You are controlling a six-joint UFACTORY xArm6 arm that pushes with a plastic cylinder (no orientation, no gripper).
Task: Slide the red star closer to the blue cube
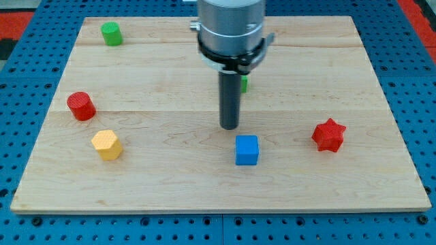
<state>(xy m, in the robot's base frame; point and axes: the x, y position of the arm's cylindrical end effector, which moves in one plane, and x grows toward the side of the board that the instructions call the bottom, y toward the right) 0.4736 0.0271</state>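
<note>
Just above the blue cube, my tip touches nothing.

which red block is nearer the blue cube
The red star, at the view's right, is nearer the blue cube; the round red block sits far left.

— How many blocks sat on the wooden board?

— Six. Two were red: a red star and a red cylinder.

— And green?

— Two: a green cylinder and a green block, mostly hidden, shape unclear.

— The rest?

— One blue cube, one yellow hexagonal block.
</note>
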